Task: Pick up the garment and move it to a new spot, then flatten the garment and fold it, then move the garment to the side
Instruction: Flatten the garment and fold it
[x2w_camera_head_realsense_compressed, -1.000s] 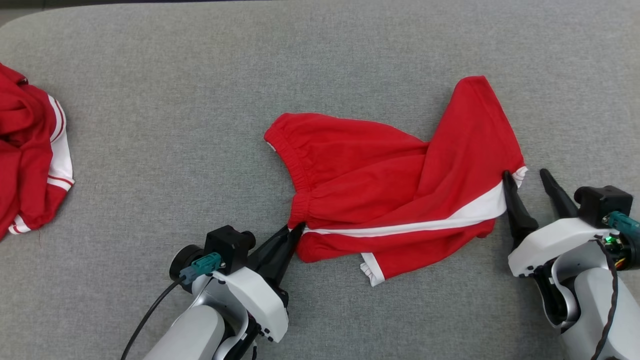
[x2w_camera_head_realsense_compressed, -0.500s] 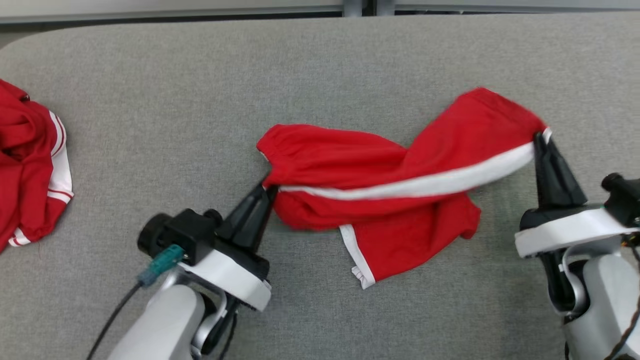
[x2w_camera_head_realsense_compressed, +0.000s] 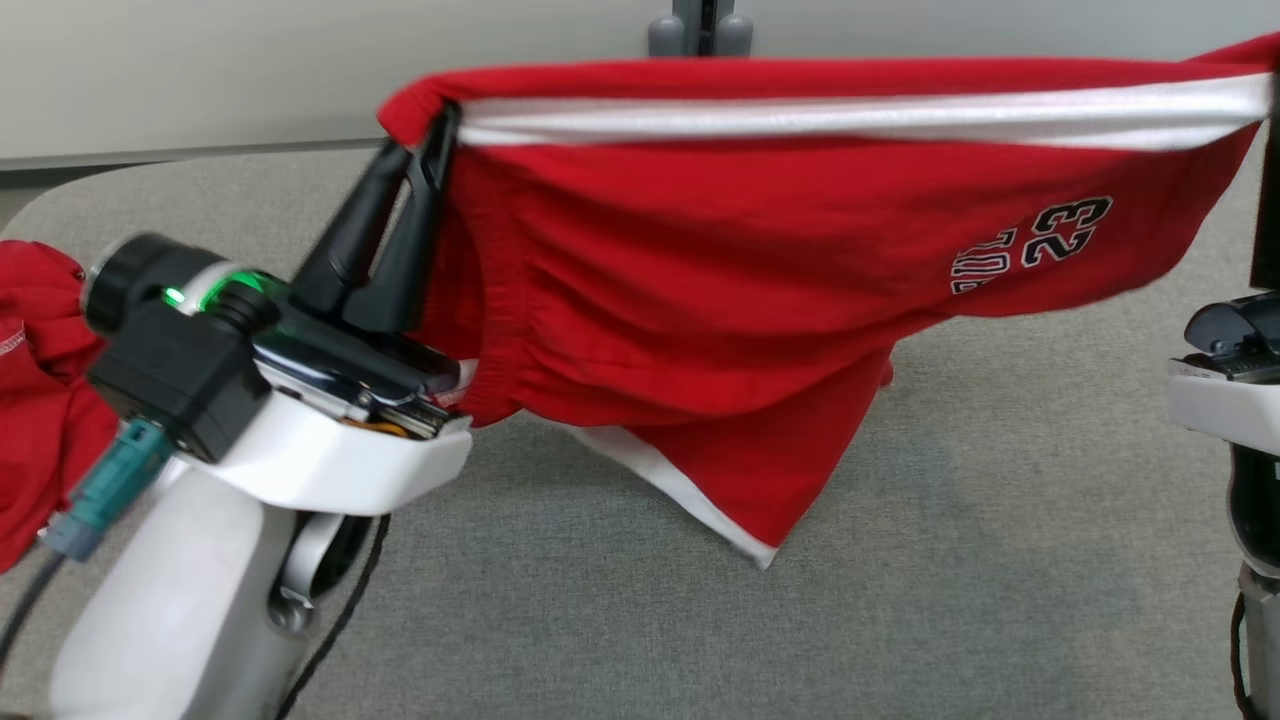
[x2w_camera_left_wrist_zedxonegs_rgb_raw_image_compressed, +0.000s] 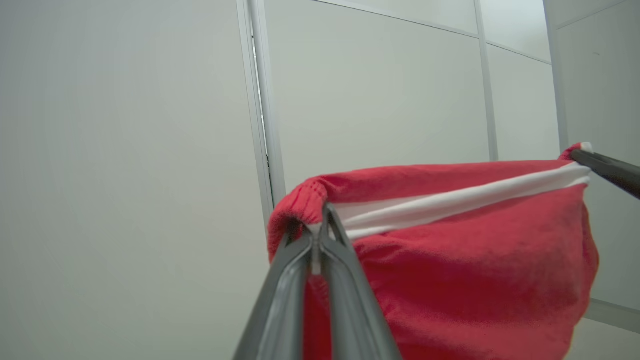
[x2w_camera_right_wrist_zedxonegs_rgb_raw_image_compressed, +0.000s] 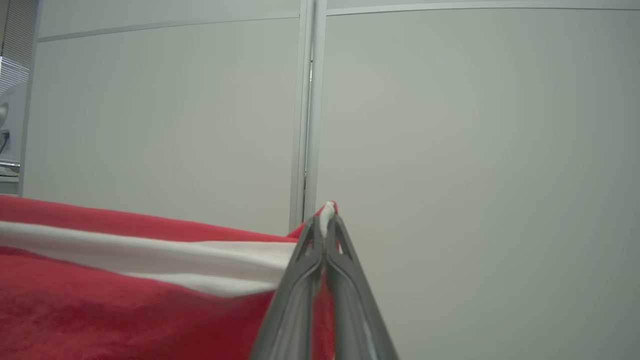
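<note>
Hanging: red shorts (x2w_camera_head_realsense_compressed: 700, 300) | above grey table (x2w_camera_head_realsense_compressed: 1000, 540) | pale panelled wall (x2w_camera_head_realsense_compressed: 200, 80) behind

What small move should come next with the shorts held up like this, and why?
Probably carry the shorts to a bare patch of the table and lower them. The left gripper and right gripper are each shut on one end of the striped edge, so the shorts hang stretched between them.

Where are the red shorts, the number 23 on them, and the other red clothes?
red shorts (x2w_camera_head_realsense_compressed: 700, 300): head view, middle of the hanging red cloth.
number 23 (x2w_camera_head_realsense_compressed: 1068, 228): head view, the printed digits near the right end.
other red clothes (x2w_camera_head_realsense_compressed: 40, 420): head view, the crumpled pile at the left edge.
</note>
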